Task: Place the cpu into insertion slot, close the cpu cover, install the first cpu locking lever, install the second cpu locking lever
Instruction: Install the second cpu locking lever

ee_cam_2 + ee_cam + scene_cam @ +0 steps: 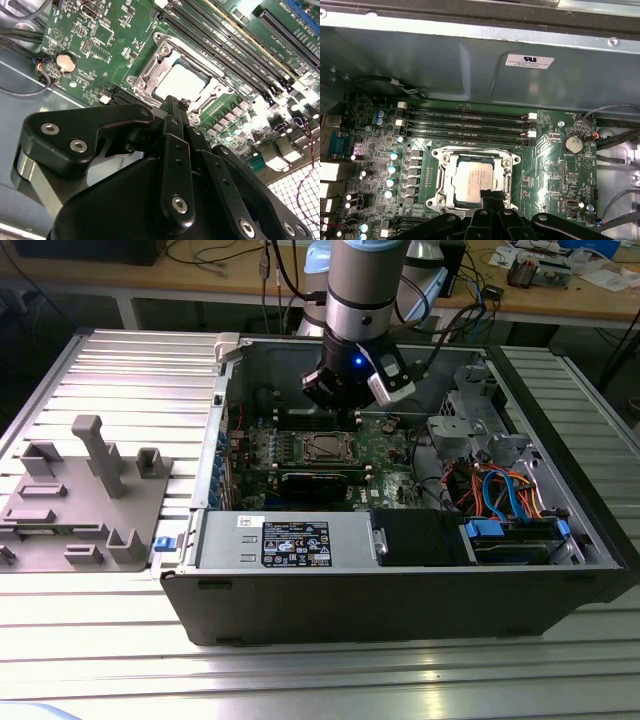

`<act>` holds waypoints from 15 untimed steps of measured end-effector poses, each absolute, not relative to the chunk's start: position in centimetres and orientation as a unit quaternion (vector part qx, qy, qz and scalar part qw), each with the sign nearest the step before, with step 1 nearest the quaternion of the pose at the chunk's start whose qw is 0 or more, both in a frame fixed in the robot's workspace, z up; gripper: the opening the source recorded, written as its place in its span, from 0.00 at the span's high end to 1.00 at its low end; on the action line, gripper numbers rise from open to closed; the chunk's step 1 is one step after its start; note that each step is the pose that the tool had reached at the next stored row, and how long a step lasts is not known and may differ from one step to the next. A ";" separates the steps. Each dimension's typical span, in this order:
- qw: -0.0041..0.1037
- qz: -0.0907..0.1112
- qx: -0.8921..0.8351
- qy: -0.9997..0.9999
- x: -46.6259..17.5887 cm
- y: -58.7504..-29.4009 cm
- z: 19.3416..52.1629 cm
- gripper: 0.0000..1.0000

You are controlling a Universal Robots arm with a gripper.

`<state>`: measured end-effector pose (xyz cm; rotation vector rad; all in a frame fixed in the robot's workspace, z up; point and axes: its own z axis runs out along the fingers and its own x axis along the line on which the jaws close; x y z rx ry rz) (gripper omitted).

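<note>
gripper [176, 107]: black fingers pressed together, nothing held; tips sit just above the near edge of the socket in both wrist views
cpu [476, 179]: seated flat in the insertion slot [441, 196], silver top showing
cpu cover [508, 161]: lying down over the chip, framing it through its window
motherboard [385, 445]: green, inside the open computer case [400, 600]
arm: over the case's rear half in the exterior view

The cpu [476, 178] sits in the insertion slot [327, 447] on the motherboard [385, 440], inside the computer case [400, 590], with the cpu cover [441, 177] lying framed around it. The gripper [345, 405] hangs just above the slot (fingertips near the chip's edge in both wrist views). A fixture tray [80, 500] lies on the table [100, 670] at the exterior view's left.
</note>
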<state>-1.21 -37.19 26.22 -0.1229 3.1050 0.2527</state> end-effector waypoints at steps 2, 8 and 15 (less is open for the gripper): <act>0.012 0.081 -0.039 0.996 -1.2 -37.2 26.2 0.89; 0.012 0.075 -0.040 0.996 -1.2 -37.5 26.2 0.89; 0.011 0.069 -0.040 0.997 -1.2 -37.7 26.2 0.89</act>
